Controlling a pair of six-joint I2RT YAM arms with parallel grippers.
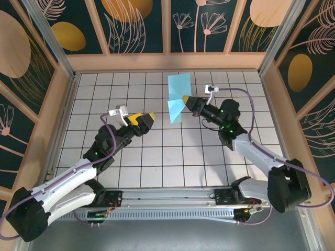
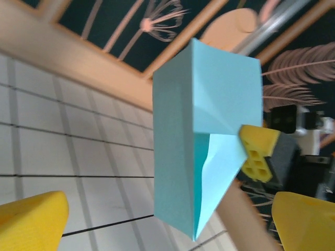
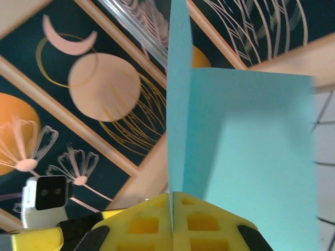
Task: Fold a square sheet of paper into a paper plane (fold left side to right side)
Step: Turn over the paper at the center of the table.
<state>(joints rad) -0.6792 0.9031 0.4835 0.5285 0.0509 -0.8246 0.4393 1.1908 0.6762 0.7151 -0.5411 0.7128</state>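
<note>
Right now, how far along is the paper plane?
Done: the paper carries a lengthwise crease and one folded-in corner. In hand: the right fingers pinch it shut; the left fingers stand open, apart from it. Left: its halves splay apart, so the final narrowing folds seem undone.

No writing, label, brand, number or sign can be read at this moment. The folded sheet of paper (image 2: pixel 209 104) is seen plain turquoise, and the wall panels (image 1: pixel 136 21) are decorated with leaves, flowers and discs, no lettering among them.
</note>
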